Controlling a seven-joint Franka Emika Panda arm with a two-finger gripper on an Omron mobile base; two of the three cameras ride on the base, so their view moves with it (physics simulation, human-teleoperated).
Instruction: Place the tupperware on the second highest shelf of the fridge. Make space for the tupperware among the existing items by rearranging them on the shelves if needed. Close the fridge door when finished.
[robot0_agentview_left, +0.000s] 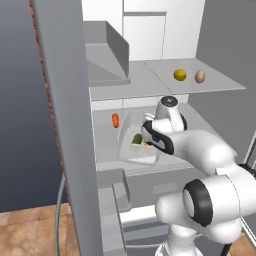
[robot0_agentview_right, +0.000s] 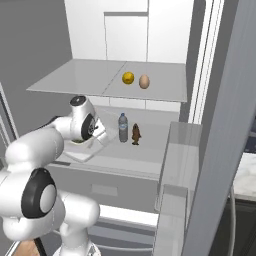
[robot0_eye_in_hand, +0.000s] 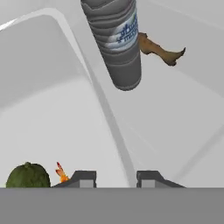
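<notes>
The white tupperware (robot0_agentview_left: 131, 150) lies on a pale shelf (robot0_agentview_left: 105, 142) inside the open fridge (robot0_agentview_left: 145, 30), one level below the shelf (robot0_agentview_left: 150, 80) that carries a yellow fruit (robot0_agentview_left: 180, 75) and a tan egg (robot0_agentview_left: 200, 76). My gripper (robot0_agentview_left: 146, 140) reaches down onto the tub's right rim. In the hand view the two fingertips (robot0_eye_in_hand: 84, 178) straddle that rim (robot0_eye_in_hand: 105, 105), my gripper (robot0_eye_in_hand: 116, 178) still open around it. Green food (robot0_eye_in_hand: 28, 176) and an orange piece (robot0_eye_in_hand: 61, 173) sit inside the tub. A red-orange piece (robot0_agentview_left: 115, 120) lies left of the tub.
A water bottle (robot0_agentview_right: 123, 127) and a small brown item (robot0_agentview_right: 135, 134) stand on the same shelf just right of the tub (robot0_agentview_right: 82, 152). The left door (robot0_agentview_left: 65, 125) and right door (robot0_agentview_right: 220, 150) hang open with bins (robot0_agentview_right: 175, 165), flanking the arm.
</notes>
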